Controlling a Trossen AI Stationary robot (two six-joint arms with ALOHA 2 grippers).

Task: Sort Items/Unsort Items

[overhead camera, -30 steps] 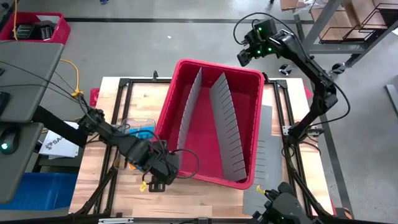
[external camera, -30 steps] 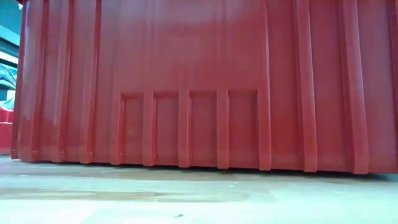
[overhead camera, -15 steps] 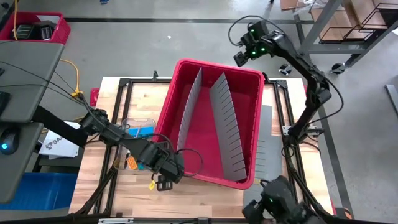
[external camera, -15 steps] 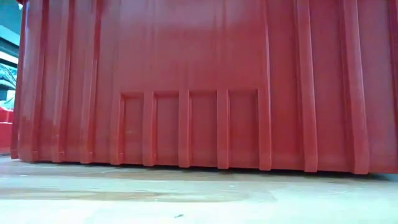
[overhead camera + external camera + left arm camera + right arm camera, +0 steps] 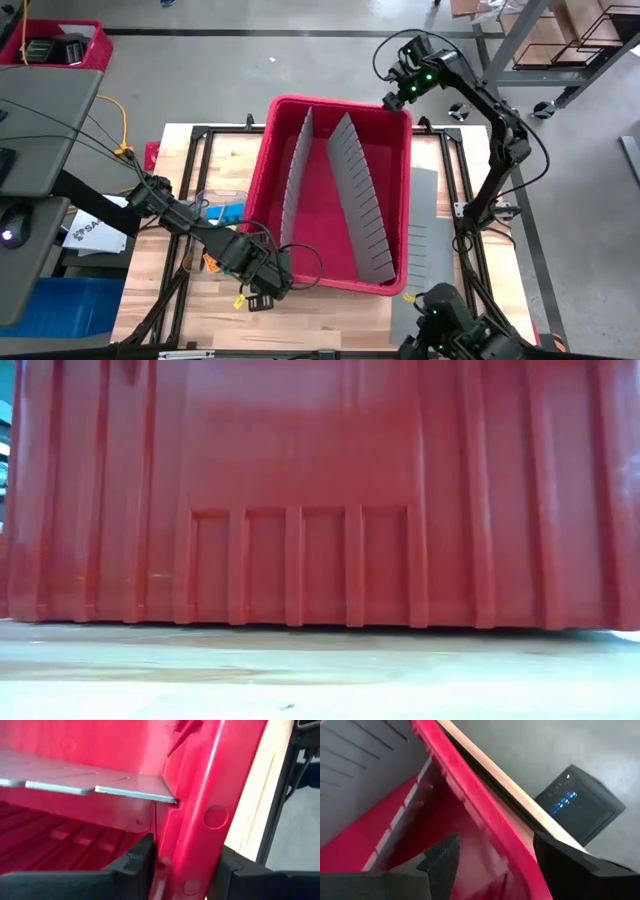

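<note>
Red plastic fills most of what you see: the big bin (image 5: pixel 335 195) sits on the counter (image 5: pixel 200 310), and its three lanes between the two grey dividers (image 5: pixel 355 195) look bare, so you should judge the sorting as barely begun or fully undone.

The items (image 5: pixel 222 262), small orange, yellow and blue pieces, lie on the counter just beside the bin's left wall, near your left arm.

Your left tool (image 5: pixel 180 870) straddles the bin's near left corner, one finger inside and one outside the wall, closing on the rim; whether it grips yet you cannot tell.

Your right tool (image 5: pixel 495 855) straddles the far right corner the same way, its fingers wide apart with the rim between them, not pinching.

Room is tight: the bin covers the counter's middle and reaches close to its far edge. A strip of bare wood stays open along the near edge and on the left around the items.
</note>
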